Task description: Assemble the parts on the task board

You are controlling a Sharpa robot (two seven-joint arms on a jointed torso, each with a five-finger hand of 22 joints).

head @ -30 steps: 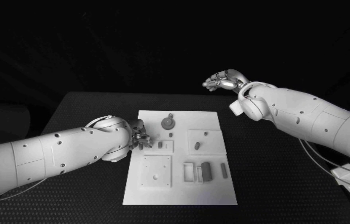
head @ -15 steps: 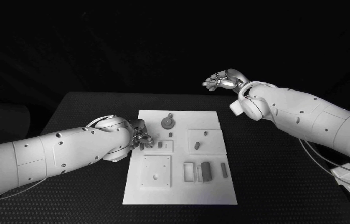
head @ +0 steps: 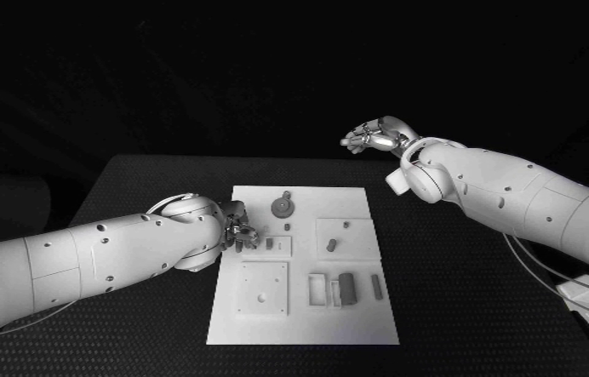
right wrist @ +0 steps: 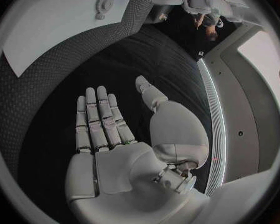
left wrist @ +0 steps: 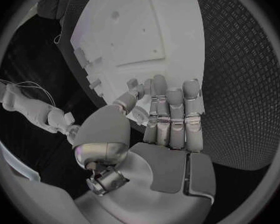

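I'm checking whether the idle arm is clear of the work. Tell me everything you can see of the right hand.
The right hand is silver and metallic-looking, on a white arm. It is raised beyond the table's far edge, away from the white task board. In the right wrist view the hand shows a flat palm with fingers straight and side by side, thumb apart. It holds nothing and nothing touches it.

black table (head: 147, 181) — textured top; the white task board (head: 307, 326) lies flat at its middle

White task board (head: 307, 309) on black, diamond-textured table (head: 466, 309).
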